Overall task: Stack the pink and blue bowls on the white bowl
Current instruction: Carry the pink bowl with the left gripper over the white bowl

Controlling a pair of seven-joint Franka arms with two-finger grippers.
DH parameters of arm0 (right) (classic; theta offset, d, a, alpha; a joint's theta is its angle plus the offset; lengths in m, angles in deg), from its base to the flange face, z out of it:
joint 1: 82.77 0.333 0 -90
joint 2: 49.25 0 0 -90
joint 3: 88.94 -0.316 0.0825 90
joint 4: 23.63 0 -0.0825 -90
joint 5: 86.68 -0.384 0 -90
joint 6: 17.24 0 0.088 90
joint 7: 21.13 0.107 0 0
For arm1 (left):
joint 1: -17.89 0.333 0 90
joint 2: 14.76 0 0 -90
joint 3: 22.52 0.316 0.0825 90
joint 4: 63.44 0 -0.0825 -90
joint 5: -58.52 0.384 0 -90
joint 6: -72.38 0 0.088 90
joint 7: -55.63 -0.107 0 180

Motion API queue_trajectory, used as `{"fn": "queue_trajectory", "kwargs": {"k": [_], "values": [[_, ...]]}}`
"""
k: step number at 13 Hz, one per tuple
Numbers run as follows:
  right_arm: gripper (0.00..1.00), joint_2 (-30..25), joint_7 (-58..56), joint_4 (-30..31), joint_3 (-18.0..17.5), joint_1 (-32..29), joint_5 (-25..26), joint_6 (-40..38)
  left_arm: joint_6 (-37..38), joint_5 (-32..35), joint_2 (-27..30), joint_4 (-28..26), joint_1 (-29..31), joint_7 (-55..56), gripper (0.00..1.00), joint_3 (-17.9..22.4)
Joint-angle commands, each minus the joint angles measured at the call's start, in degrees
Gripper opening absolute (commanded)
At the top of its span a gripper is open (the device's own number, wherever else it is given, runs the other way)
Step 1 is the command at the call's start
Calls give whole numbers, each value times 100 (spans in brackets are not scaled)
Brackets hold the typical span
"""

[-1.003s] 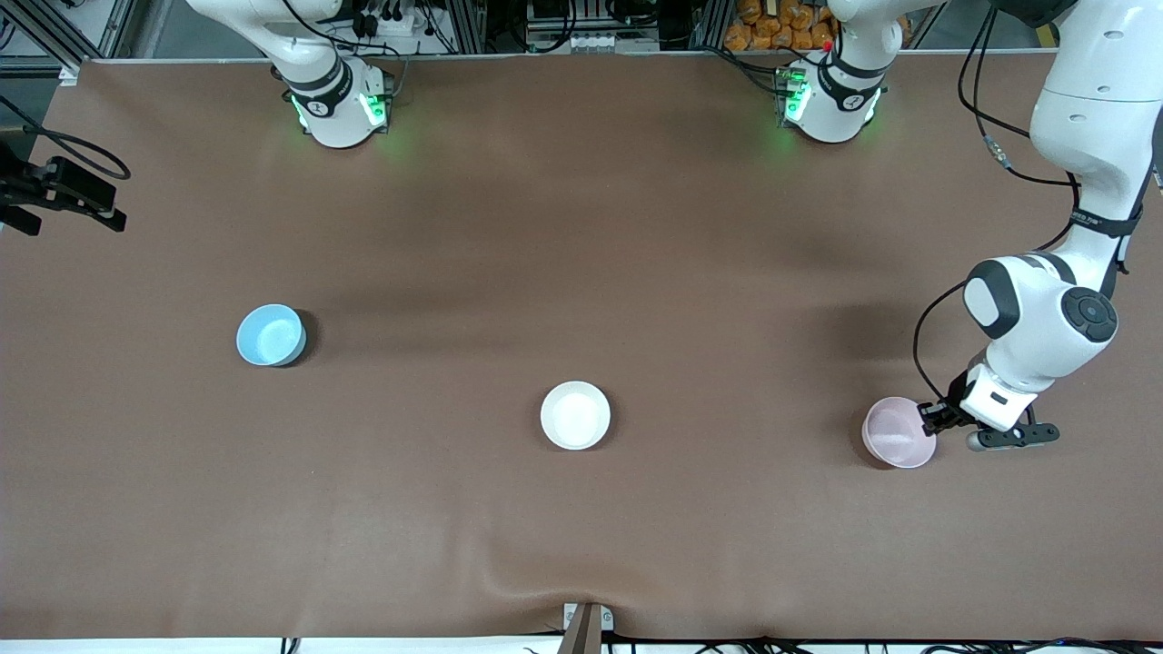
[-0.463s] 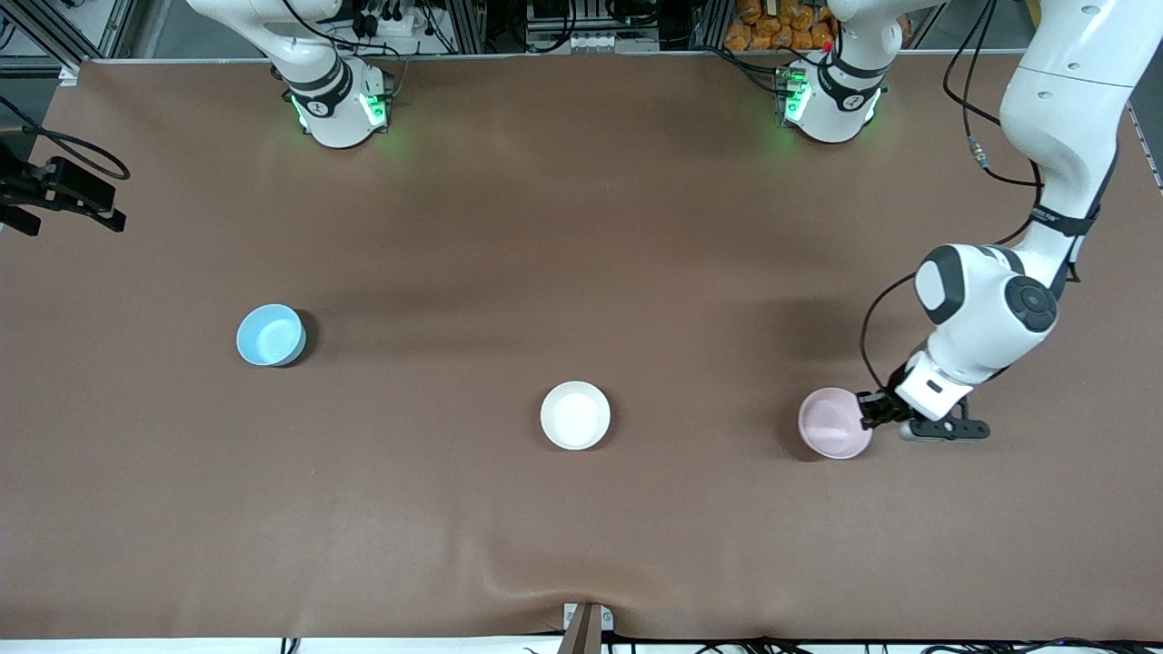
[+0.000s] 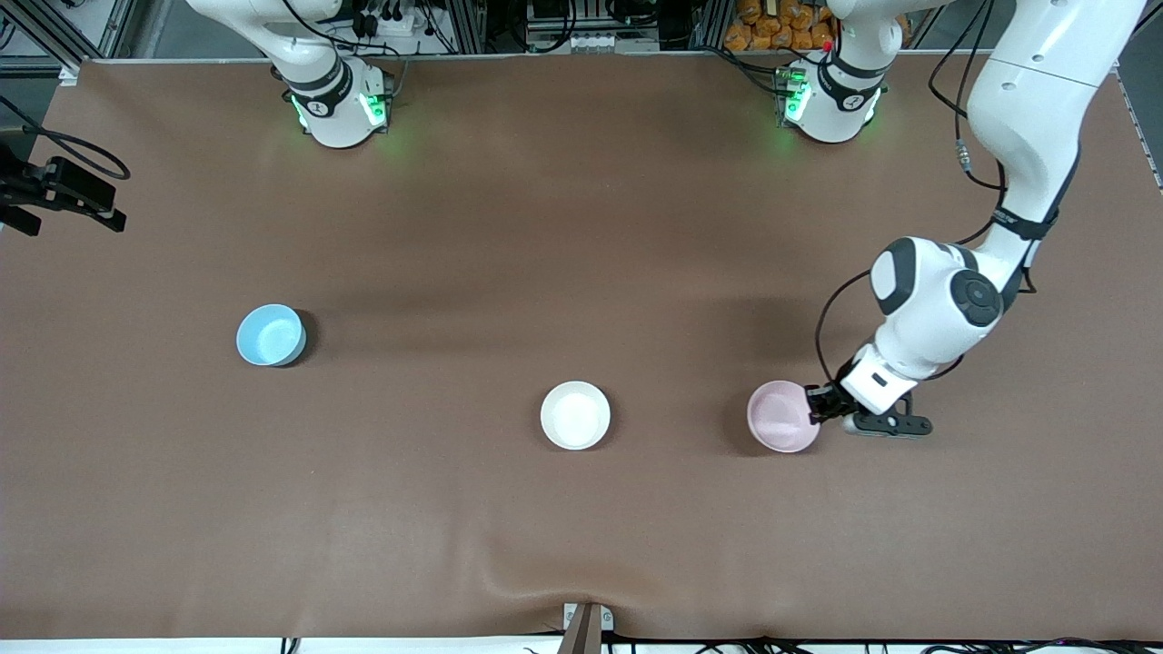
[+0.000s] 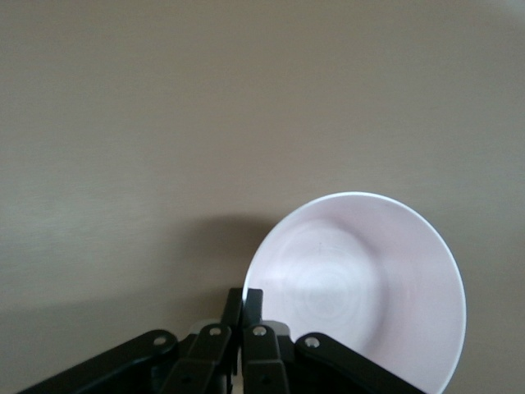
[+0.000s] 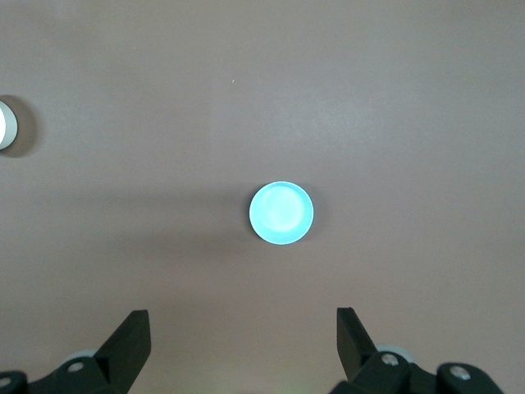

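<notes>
gripping the pink bowl (image 3: 782, 416) by its rim, the left gripper (image 3: 815, 404) has its fingers pinched tight, low and right of centre in the front view. the white bowl (image 3: 575, 415) sits near mid-frame and the blue bowl (image 3: 270, 334) at middle left; all three show nothing inside. the left wrist view shows the clamped fingers (image 4: 253, 305) on the rim. the right gripper (image 5: 243, 345), seen at the far left edge of the front view, is spread wide high over the blue bowl.

White bowl (image 3: 575, 415) between the other bowls
</notes>
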Motion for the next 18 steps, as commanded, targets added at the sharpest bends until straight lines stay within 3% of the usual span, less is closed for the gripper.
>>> {"fn": "queue_trajectory", "kwargs": {"k": [1,4,10,18], "values": [[100,-3,67,-39,-56,-69,-53,-13,479,30,134,440,-547,699,0,4],[100,-3,67,-39,-56,-69,-53,-4,1052,38,99,1074,-997,1211,0,4],[100,-3,67,-31,-56,-69,-61,14,1088,100,-410,2128,-1972,1352,0,152],[100,-3,67,-31,-56,-60,-61,14,1088,91,-647,2682,-2720,1984,0,381]]}}
